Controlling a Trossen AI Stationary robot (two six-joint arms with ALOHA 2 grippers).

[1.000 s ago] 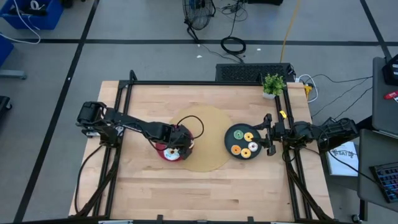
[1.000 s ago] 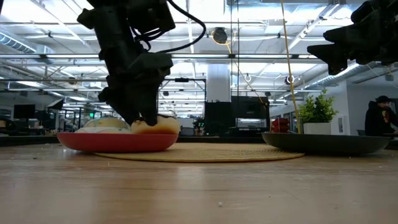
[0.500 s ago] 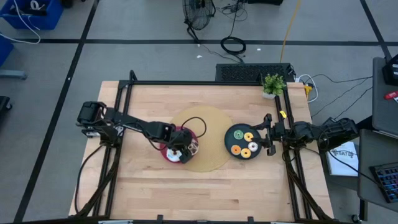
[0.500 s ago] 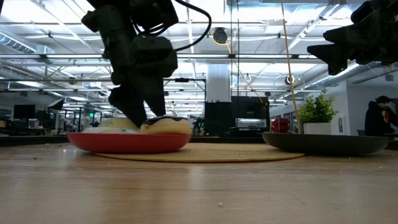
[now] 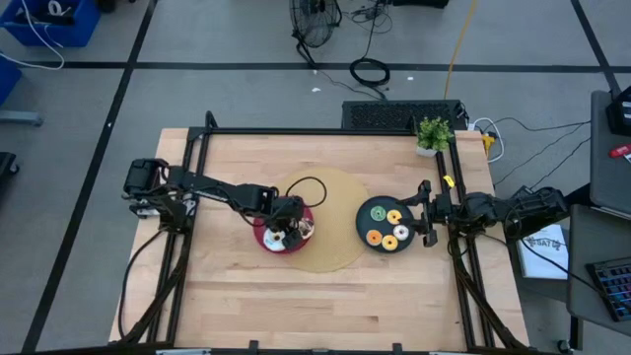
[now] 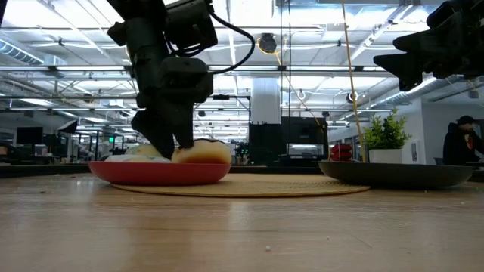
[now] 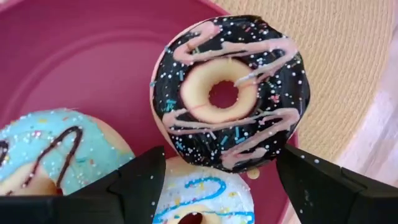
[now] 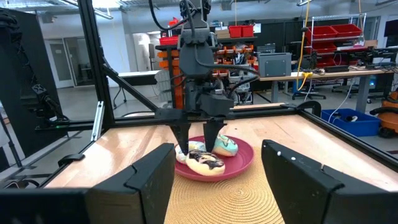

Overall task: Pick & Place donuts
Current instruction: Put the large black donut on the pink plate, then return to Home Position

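Your left gripper (image 7: 214,186) is wide apart, right above the chocolate donut (image 7: 230,93). That donut lies flat, hole up, on the pink plate (image 7: 81,68). Your right gripper (image 8: 214,180) waits, apart too.

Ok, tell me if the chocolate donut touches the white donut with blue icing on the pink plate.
Touching. In the left wrist view the chocolate donut overlaps the edge of the white donut on the pink plate, with no gap.
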